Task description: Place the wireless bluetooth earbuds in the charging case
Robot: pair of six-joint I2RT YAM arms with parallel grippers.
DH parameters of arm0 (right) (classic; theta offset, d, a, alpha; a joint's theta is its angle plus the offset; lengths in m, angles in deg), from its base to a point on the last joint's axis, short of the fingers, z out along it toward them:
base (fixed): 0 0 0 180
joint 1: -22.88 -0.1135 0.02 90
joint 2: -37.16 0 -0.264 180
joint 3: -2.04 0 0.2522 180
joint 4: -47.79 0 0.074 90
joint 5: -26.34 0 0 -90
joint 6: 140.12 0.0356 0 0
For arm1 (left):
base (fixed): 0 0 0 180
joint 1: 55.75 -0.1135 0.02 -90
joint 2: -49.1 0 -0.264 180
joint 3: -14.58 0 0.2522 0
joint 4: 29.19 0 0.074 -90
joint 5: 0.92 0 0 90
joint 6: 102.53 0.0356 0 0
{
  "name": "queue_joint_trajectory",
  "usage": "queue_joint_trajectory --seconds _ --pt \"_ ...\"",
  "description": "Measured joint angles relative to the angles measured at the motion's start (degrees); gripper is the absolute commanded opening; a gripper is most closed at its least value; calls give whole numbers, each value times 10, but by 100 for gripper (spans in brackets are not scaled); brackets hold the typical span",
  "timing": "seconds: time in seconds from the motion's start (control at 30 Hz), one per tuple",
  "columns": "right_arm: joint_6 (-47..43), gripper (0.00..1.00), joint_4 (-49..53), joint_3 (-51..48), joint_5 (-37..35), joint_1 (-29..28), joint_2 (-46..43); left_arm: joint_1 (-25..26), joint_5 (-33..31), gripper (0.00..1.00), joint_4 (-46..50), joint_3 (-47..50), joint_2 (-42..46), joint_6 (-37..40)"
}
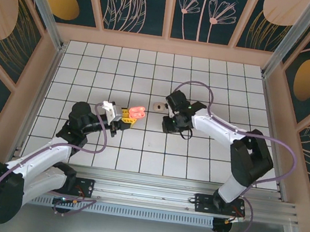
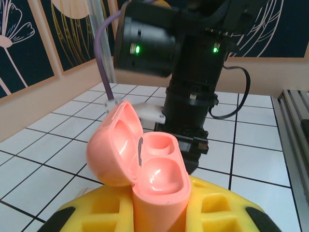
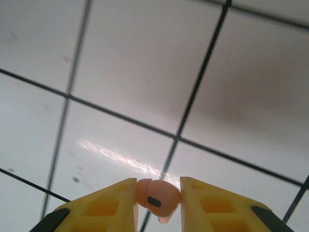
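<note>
Pink earbud (image 3: 154, 197) pinched between the right gripper's (image 3: 157, 192) yellow fingers (image 3: 108, 209), just over the table (image 1: 136, 160) near its middle. Left of it, open charging case (image 2: 154, 169), lid raised, clamped in the left gripper (image 1: 128, 117).

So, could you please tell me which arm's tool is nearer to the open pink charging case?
Left. The left tool holds the charging case by its base. The right tool, pinching an earbud, sits to the case's right in the top view, apart from it.
</note>
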Motion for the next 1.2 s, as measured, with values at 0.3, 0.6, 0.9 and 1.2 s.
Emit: queue_joint_trajectory --seconds 0.3,0.6,0.9,1.2 --pt "5 25 -94 0 14 0 -66 0 -11 11 -22 0 -13 -2" --pt "7 25 -196 -20 41 0 -134 0 -20 11 -33 0 -23 -3" --pt "4 24 -279 -47 65 -4 -181 0 -25 10 -35 0 -26 -7" --pt "-21 24 -342 -53 88 -32 -215 0 -31 10 -52 0 -31 -13"
